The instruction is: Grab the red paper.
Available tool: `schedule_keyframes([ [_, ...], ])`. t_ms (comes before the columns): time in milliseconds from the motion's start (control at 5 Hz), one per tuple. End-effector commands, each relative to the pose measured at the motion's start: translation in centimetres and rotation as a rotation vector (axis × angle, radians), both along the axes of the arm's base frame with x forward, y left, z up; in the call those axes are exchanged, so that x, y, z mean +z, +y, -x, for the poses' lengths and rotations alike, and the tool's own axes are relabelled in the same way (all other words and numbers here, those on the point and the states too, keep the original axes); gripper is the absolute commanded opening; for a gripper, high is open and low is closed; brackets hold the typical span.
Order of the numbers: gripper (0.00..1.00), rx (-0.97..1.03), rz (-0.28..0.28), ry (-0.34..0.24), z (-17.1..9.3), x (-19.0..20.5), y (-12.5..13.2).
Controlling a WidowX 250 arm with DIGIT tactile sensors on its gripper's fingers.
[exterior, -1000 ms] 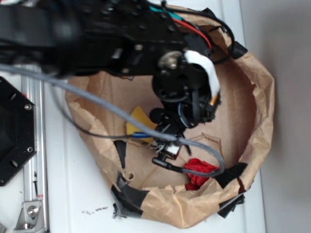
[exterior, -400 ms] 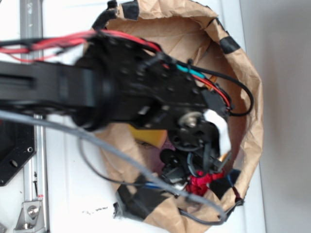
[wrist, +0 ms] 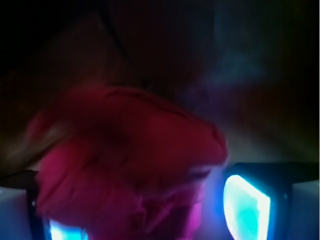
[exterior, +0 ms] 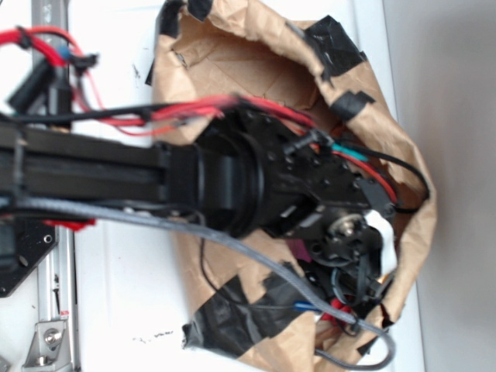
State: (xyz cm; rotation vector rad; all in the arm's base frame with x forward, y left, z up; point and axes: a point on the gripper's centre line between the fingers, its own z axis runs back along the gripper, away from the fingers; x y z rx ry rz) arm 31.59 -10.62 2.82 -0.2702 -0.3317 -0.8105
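The red paper fills the lower middle of the dark wrist view as a blurred, wrinkled red wad. It lies between my gripper's two glowing fingers, and a narrow gap shows beside the right pad. The fingers stand wide apart, so the gripper is open around the wad. In the exterior view the gripper is deep in the lower right corner of the brown paper bag. Only a sliver of the red paper shows under it.
The black arm and its grey cable cover most of the bag's floor. Black tape patches mark the bag's wall. A metal rail and a black plate lie left of the bag.
The arm has swung down and right into the bag's lower right corner, and the gripper has come down over the red paper. The bag's walls have shifted and folded in.
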Motion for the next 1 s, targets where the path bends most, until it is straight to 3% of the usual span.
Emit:
schedule_keyframes([
  [0, 0.00, 0.078, -0.048, -0.075, 0.9, 2.4, -0.6],
  [200, 0.00, 0.254, -0.097, -0.097, 1.3, 5.2, 3.3],
  [400, 0.00, 0.490, -0.045, -0.068, 2.3, 9.7, 8.3],
  [600, 0.00, 0.620, -0.022, -0.050, 3.6, 12.6, 10.7],
  [800, 0.00, 0.857, -0.113, 0.170, 5.6, 14.4, 11.3],
])
